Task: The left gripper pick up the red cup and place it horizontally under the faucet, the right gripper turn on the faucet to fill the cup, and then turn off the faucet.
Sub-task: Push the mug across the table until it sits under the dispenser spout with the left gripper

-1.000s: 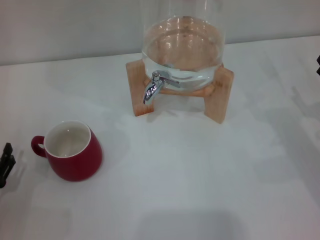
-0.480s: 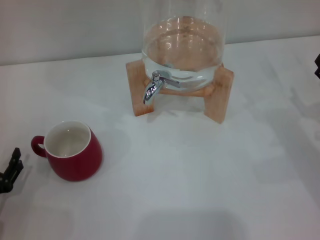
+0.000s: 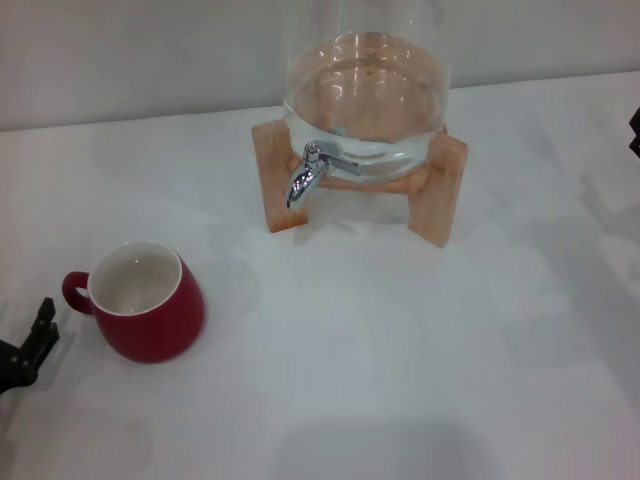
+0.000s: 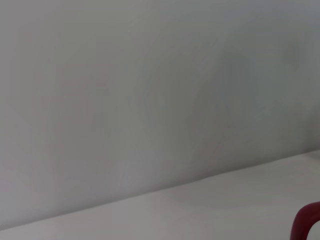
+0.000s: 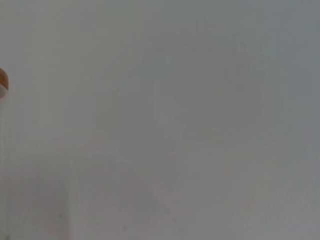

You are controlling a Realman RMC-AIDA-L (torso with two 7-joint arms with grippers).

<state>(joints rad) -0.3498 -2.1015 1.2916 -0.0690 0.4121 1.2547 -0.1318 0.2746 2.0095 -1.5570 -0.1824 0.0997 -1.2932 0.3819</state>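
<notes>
Since only a sliver of the left gripper [image 3: 28, 345] shows at the table edge just beside the red cup's [image 3: 146, 300] handle, can't tell if spread or closed. Upright, empty, well short of the faucet [image 3: 308, 172]. Probably heavy-ish, glazed, slippery, chippable; best grabbed across the body or rim. Right gripper [image 3: 635, 132] parked far right.

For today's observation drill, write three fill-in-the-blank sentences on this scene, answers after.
1. The red cup stands upright with its handle toward the ____ pincer.
2. The faucet is fitted to a glass dispenser on a ____ stand.
3. The cup's inside is ____.

Answers: left; wooden; white
</notes>
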